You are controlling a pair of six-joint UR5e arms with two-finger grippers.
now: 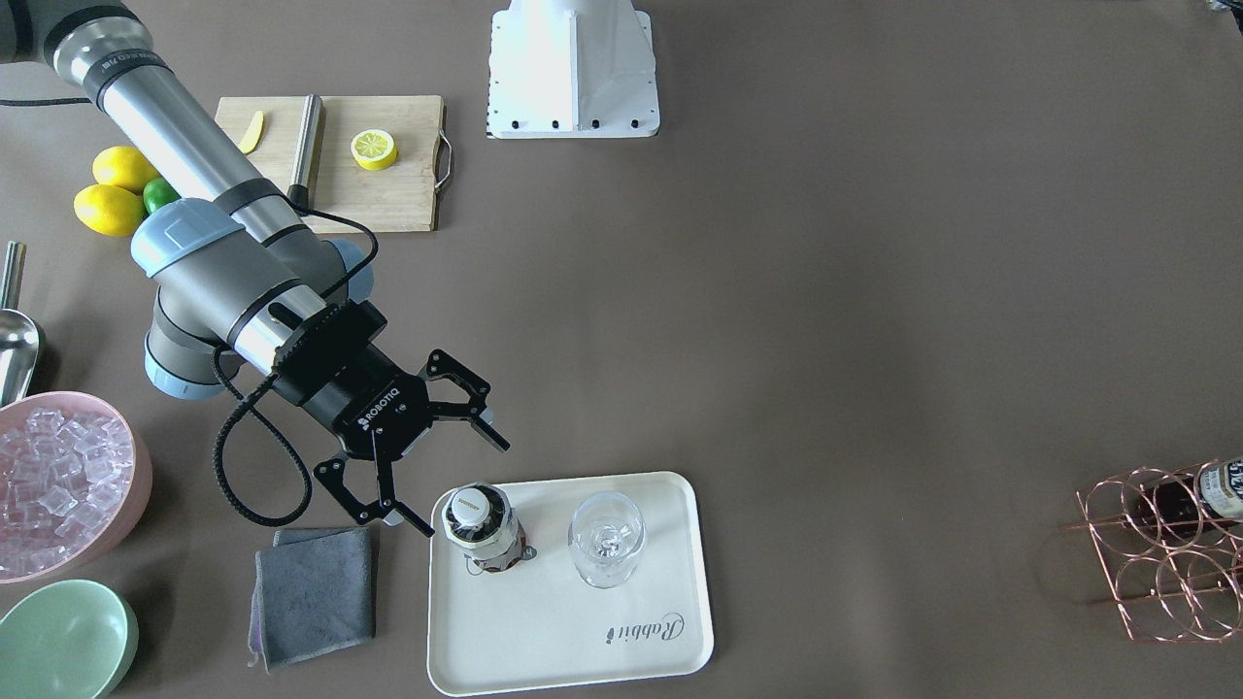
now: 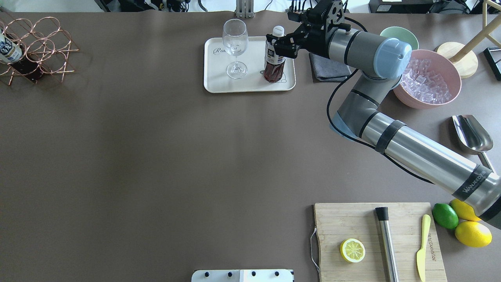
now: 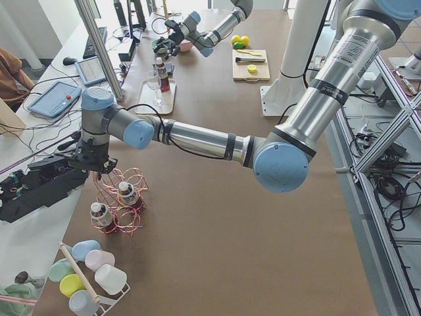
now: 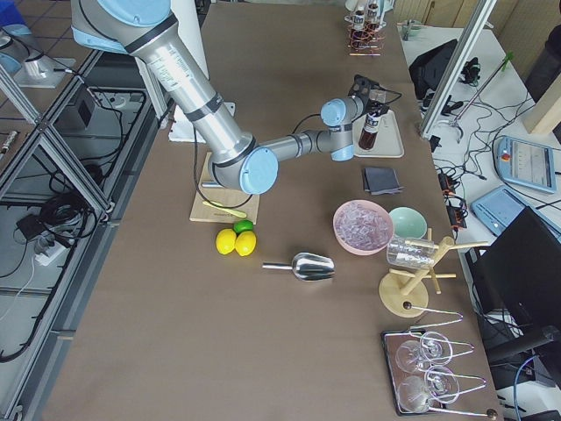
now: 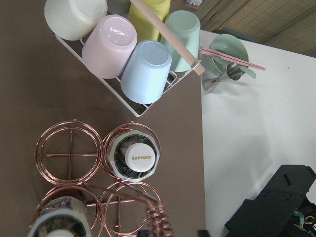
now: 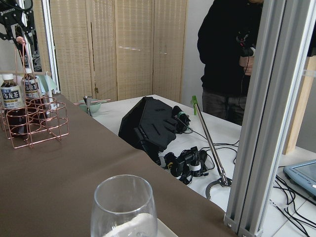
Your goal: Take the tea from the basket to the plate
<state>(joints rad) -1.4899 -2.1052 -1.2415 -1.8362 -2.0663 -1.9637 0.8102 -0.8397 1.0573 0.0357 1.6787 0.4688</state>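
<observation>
The tea [image 1: 481, 529] stands upright on the cream plate [image 1: 544, 631], at its corner nearest my right arm; it also shows in the overhead view [image 2: 273, 62]. My right gripper [image 1: 464, 485] is open, its fingers spread beside the bottle's top and not gripping it. The copper wire basket [image 1: 1156, 573] stands at the table's far left end [image 2: 39, 43] with two dark-labelled bottles [image 5: 134, 158] in its rings. My left gripper [image 3: 99, 170] hovers just above the basket's looped handle, and its fingertips look apart.
A wine glass [image 1: 606, 539] stands on the plate next to the tea. A grey cloth [image 1: 313, 592], a pink ice bowl [image 1: 58, 485] and a mint-green bowl [image 1: 63, 641] lie beside my right arm. A wooden board [image 1: 379, 165] with a lemon half lies near the base.
</observation>
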